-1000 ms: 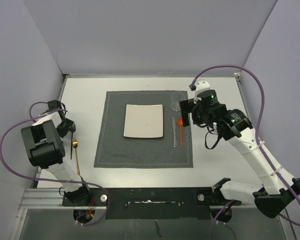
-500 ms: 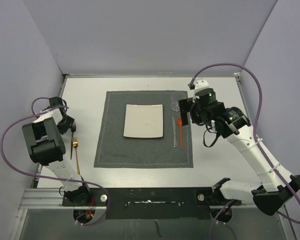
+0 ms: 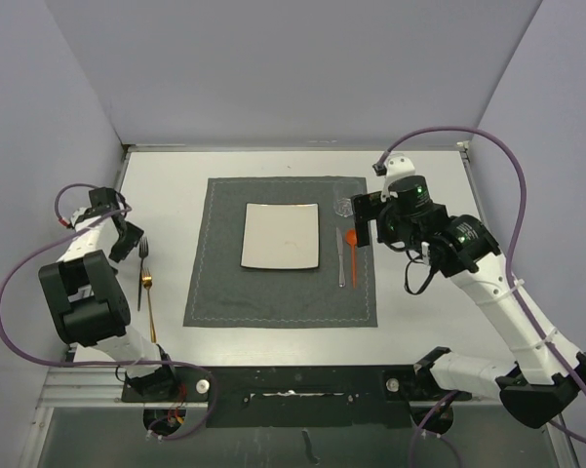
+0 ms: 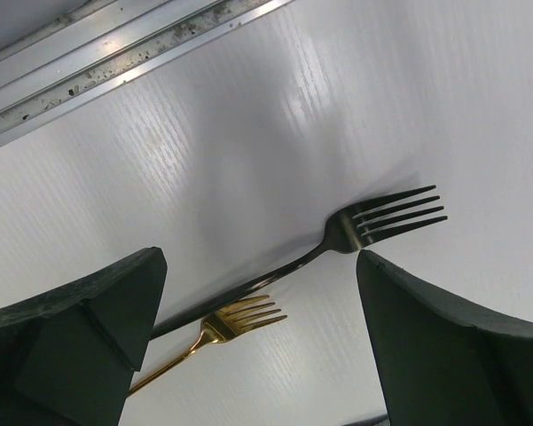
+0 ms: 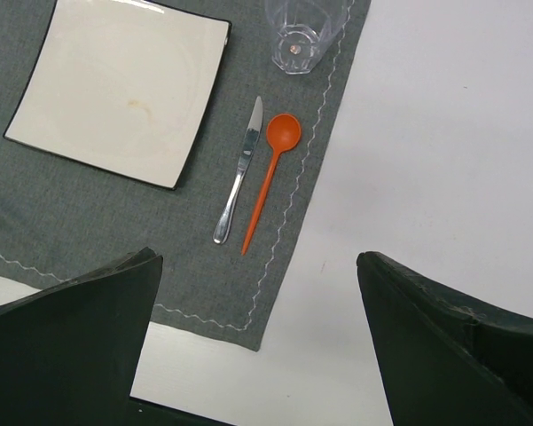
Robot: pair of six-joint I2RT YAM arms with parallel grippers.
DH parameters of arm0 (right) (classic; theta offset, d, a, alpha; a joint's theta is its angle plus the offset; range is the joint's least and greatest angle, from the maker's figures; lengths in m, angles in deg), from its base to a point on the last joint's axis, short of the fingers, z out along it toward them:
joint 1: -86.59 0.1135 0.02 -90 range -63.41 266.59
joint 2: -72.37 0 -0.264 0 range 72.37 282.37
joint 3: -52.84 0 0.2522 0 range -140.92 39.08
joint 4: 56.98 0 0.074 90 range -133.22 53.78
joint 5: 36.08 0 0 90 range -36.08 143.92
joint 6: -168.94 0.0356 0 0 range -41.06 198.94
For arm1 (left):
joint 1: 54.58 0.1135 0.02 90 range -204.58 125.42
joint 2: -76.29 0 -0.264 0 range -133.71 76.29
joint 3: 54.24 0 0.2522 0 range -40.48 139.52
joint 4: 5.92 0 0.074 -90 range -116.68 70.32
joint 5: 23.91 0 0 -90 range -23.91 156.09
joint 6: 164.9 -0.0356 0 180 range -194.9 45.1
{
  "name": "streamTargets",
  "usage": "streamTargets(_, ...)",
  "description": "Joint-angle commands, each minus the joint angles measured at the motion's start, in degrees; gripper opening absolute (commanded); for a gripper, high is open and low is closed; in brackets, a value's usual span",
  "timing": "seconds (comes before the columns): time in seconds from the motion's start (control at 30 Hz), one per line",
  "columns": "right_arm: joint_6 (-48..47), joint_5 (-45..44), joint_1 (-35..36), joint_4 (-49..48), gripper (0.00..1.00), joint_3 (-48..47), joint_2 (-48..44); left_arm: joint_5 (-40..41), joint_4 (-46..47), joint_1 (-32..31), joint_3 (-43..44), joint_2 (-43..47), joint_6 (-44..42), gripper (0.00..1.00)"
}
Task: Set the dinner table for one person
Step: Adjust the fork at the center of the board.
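The white dinner table [image 3: 166, 185] carries a dark grey placemat [image 3: 214, 283]. On the mat lie a white square plate [image 3: 281, 236], a silver knife [image 3: 340, 261], an orange spoon [image 3: 352, 252] and a clear glass [image 3: 342, 206]. A dark fork [image 3: 142, 268] and a gold fork [image 3: 149, 302] lie on bare table left of the mat. My left gripper [image 3: 127, 239] is open and empty just above the forks, which show in the left wrist view as the dark fork [image 4: 355, 231] and the gold fork [image 4: 222, 327]. My right gripper [image 3: 366, 219] is open and empty above the mat's right edge.
The right wrist view shows the plate [image 5: 120, 89], knife [image 5: 239, 173], spoon [image 5: 270, 173] and glass [image 5: 301, 35] on the mat [image 5: 89, 222], with bare table [image 5: 443, 177] to the right. A metal rail [image 4: 115, 53] runs along the table's left edge. Grey walls close in three sides.
My left arm has shifted, with its wrist rising a little. My right arm has moved slightly. Both grippers stay open; nothing on the table moved.
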Motion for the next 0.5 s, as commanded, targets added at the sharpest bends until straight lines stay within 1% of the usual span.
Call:
streamTargets(0.0, 0.71, -0.74, 0.74, -0.47, 0.98, -2.76, -2.34, -2.09, 0.21, -0.39, 0.88, -1.83, -1.07, 0.90)
streamTargets(0.13, 0.76, -1.10, 0.72, -0.15, 0.98, -2.85, -2.66, -3.04, -0.13, -0.79, 2.14, -5.20, -0.89, 0.90)
streamTargets(0.47, 0.32, -1.56, 0.79, -0.48, 0.98, -3.39, -0.89, -2.78, 0.94, -1.00, 4.24, -9.45, -0.89, 0.90)
